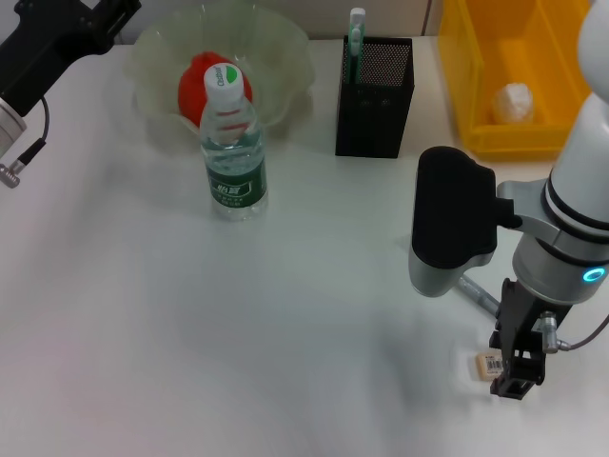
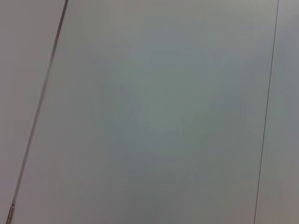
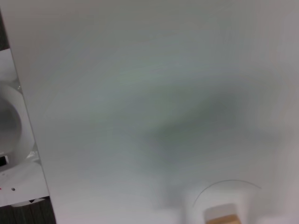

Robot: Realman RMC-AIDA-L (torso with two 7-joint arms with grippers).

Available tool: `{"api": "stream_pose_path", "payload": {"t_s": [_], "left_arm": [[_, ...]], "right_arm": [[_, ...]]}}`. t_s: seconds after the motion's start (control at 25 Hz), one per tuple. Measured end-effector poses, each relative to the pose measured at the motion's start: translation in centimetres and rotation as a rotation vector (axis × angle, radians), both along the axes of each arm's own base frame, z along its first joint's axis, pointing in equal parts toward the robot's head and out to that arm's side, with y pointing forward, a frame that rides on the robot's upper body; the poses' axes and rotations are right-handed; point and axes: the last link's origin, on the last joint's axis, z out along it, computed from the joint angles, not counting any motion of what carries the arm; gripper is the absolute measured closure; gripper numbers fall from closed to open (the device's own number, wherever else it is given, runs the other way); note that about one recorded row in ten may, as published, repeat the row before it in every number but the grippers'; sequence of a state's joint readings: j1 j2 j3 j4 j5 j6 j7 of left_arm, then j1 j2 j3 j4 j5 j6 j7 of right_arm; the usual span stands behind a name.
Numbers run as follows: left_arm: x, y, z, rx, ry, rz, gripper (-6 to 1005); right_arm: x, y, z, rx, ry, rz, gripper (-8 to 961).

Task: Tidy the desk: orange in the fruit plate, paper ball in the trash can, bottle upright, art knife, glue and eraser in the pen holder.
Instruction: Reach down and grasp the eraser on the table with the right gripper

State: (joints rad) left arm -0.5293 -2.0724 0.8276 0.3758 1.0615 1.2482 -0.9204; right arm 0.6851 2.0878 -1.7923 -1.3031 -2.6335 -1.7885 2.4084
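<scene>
A small tan eraser [image 1: 485, 365] with a barcode label lies on the white table at the front right. My right gripper [image 1: 515, 373] is low over the table, right beside the eraser on its right side. The eraser also shows at the edge of the right wrist view [image 3: 223, 214]. The water bottle [image 1: 231, 148] stands upright. The orange [image 1: 197, 84] lies in the clear fruit plate [image 1: 285, 48]. The black mesh pen holder [image 1: 374, 95] holds a green-and-white item [image 1: 355, 33]. The paper ball [image 1: 514, 101] lies in the yellow bin [image 1: 466, 57]. My left gripper [image 1: 86, 29] is raised at the far left.
A slim grey rod [image 1: 479, 293] shows on the table under my right arm; I cannot tell what it is. The left wrist view shows only a plain pale surface. The table edge and the floor show in the right wrist view [image 3: 18, 140].
</scene>
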Motion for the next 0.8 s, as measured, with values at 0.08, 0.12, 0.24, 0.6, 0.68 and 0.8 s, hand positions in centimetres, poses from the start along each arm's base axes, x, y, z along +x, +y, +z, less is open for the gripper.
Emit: {"api": "stream_pose_path", "payload": {"t_s": [0.08,0.12,0.24,0.6,0.68,0.8], "left_arm": [[0.00,0.00,0.01,0.000,0.000,0.000,371],[0.00,0.00,0.01,0.000,0.000,0.000,371],[-0.01,0.00,0.02,0.001,0.000,0.000,371],[0.02,0.03,-0.19,-0.005,-0.006,0.004,372],[0.02,0.03,-0.20,-0.005,-0.006,0.004,372],[0.00,0.02,-0.21,-0.005,-0.006,0.004,372]], "right_arm": [[0.00,0.01,-0.03,-0.002,-0.003,0.002,424],[0.00,0.01,-0.05,-0.004,-0.004,0.003,423],[0.02,0.09,-0.13,-0.006,-0.010,0.007,424],[0.10,0.45,-0.41,-0.006,-0.018,0.016,427],[0.09,0.45,-0.43,-0.008,-0.018,0.019,434],[0.09,0.37,-0.52,-0.014,-0.021,0.024,444]]}}
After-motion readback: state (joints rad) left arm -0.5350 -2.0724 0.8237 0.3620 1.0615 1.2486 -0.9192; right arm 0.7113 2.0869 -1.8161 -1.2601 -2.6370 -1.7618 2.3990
